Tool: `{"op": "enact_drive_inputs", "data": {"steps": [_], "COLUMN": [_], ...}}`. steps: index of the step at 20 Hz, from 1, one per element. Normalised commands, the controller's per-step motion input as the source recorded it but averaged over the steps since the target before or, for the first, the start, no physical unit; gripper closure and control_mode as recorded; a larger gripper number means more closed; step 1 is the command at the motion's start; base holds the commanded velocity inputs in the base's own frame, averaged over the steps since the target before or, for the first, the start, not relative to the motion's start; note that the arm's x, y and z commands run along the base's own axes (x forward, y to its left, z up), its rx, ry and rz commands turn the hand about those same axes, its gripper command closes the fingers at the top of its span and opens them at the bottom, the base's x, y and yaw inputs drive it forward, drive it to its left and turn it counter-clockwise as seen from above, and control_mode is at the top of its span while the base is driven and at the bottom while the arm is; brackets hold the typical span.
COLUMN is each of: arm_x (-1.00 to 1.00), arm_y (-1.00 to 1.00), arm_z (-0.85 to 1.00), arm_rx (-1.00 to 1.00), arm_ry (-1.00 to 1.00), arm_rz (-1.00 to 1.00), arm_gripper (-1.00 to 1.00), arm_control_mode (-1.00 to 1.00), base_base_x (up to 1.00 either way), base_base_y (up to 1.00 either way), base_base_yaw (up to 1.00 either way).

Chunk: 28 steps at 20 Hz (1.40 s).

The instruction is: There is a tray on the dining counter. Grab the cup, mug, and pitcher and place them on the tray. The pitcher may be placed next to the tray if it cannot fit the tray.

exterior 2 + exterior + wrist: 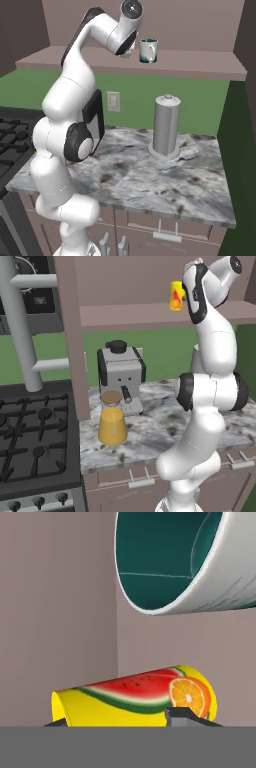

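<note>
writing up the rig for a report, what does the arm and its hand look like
The arm is glossy white, made of rounded tubular segments with dark grey to black bands and caps at the joints, and no loose cables visible. One round joint cap near the top has a grey disc face. The hand ends in two small dark grey finger tips.

Smooth yellow fruit-printed cup (135,699); glazed white mug (200,557) with glossy teal inside; clear glass pitcher (111,418); polished marbled stone counter (165,185); brushed-metal grey cylinder (166,125).
</note>
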Motion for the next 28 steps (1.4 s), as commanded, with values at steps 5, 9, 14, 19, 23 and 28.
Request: {"op": "enact_drive_inputs", "data": {"steps": [5, 9, 14, 19, 23, 28], "arm_x": [-0.40, -0.49, -0.81, -1.00, -1.00, -0.99], "arm_y": [0.00, 0.00, -0.05, -0.13, -0.02, 0.00], "arm_z": [-0.23, -0.16, 0.00, 0.05, 0.01, 0.00], "arm_rx": [0.00, 0.00, 0.00, 0.00, 0.00, 0.00], "arm_ry": [-0.33, -0.32, -0.13, 0.00, 0.07, 0.21], "arm_rz": [-0.03, -0.04, -0.06, -0.06, -0.03, -0.03], "arm_gripper": [1.00, 1.00, 1.00, 1.00, 1.00, 1.00], "arm_control_mode": [-1.00, -1.00, -1.00, -1.00, -1.00, -1.00], "base_base_x": [0.00, 0.00, 0.00, 0.00, 0.00, 0.00], "base_base_y": [0.00, 0.00, 0.00, 0.00, 0.00, 0.00], "base_base_yaw": [0.00, 0.00, 0.00, 0.00, 0.00, 0.00]}}
